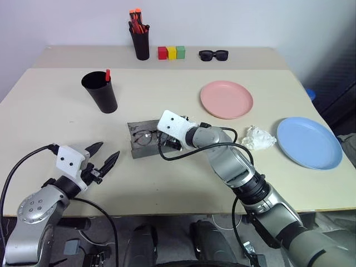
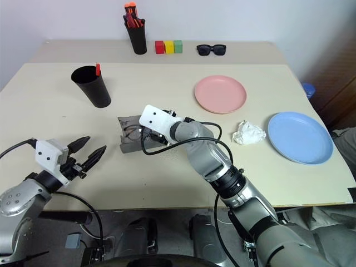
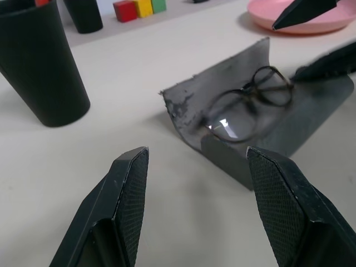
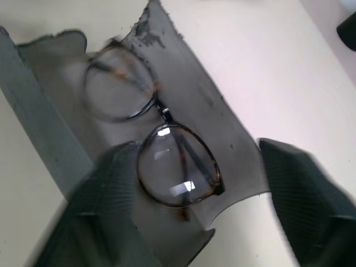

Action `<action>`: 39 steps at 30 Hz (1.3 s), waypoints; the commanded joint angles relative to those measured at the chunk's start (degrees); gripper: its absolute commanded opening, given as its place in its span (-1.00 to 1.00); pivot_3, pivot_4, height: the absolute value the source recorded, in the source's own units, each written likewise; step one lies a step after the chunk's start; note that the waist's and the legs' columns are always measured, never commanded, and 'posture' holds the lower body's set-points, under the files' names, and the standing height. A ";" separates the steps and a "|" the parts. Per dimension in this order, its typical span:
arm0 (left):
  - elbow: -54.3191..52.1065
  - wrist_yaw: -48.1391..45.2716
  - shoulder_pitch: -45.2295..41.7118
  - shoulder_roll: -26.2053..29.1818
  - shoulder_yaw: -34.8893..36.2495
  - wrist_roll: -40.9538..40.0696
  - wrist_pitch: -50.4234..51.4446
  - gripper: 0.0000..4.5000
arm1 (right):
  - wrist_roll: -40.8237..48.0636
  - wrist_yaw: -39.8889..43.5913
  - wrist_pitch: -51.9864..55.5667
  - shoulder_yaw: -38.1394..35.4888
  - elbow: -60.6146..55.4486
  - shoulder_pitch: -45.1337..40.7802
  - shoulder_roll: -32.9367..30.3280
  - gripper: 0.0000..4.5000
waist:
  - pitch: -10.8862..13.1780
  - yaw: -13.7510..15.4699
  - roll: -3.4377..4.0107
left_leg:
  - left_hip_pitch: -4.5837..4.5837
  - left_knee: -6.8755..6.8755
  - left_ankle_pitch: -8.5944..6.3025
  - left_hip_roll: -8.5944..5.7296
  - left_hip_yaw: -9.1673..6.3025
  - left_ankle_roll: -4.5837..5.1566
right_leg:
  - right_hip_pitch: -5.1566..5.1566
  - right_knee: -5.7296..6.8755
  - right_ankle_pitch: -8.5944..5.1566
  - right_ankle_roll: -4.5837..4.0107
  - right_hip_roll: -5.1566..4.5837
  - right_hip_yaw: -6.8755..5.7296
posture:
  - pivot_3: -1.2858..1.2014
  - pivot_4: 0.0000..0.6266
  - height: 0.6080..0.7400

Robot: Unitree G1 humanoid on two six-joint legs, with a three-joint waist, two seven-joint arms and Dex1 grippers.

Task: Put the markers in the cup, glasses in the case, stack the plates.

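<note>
Here glasses (image 4: 161,153) inside case (image 3: 289,130); right end effector (image 4: 189,194) spread above.

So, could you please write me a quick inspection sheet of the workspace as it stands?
Surface: beige table.
Job's things: glasses lie inside the grey case; red-capped marker stands in the black cup; pink plate and blue plate lie apart, unstacked.
Clutter: crumpled tissue, pen holder, coloured blocks, sunglasses.
Grippers: right claw open over the glasses; left claw open, holding nothing.
Cables: black cable loops along the right arm.
Surroundings: pale wall.
</note>
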 commanded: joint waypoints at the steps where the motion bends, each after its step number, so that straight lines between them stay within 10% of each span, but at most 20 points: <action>1: -1.45 0.55 -1.62 -0.45 0.31 -1.90 0.76 0.28 | 0.99 -0.30 -2.38 -1.63 -3.72 0.26 -0.57 0.49 | 0.00 -0.02 0.00 | -0.01 0.00 0.00 0.00 0.00 0.00 | 0.00 0.00 0.00 0.00 0.00 0.00 | 0.03 -0.52 0.73; 7: 1.84 1.92 -7.77 -1.01 -0.36 -3.53 4.33 0.28 | 4.52 1.58 -7.34 -5.31 -7.70 3.46 -4.52 0.49 | 0.00 0.15 -0.01 | -0.04 0.00 0.00 -0.01 -0.02 0.00 | -0.01 -0.04 0.00 0.01 0.00 -0.01 | 0.03 -0.52 0.73; 14: 15.00 3.71 -27.84 0.66 -7.09 -0.02 12.29 -0.99 | 8.70 4.90 -18.00 -11.95 -10.34 11.78 -14.30 0.51 | 0.01 0.48 -0.06 | -0.05 0.03 0.00 -0.06 -0.08 0.01 | 0.08 -0.10 0.01 0.03 0.01 -0.04 | 0.03 -0.52 0.73; 29: 63.00 -5.74 -67.72 -2.57 -21.78 7.82 25.71 -0.99 | 16.96 0.69 -29.89 -27.80 -15.15 35.14 -18.11 0.51 | 0.05 -0.06 -0.06 | -0.06 0.01 0.00 -0.12 -0.18 0.01 | 0.08 -0.05 0.08 0.34 0.10 -0.04 | 0.03 -0.52 0.73; 39: 55.23 -20.68 -63.77 1.56 -26.04 7.79 28.33 -0.99 | 20.42 -1.06 -28.11 -28.83 -17.04 37.26 -16.56 0.51 | 0.06 0.29 -0.06 | -0.14 0.03 0.00 -0.12 -0.21 0.01 | 0.06 -0.04 0.07 0.34 0.09 -0.04 | 0.03 -0.52 0.73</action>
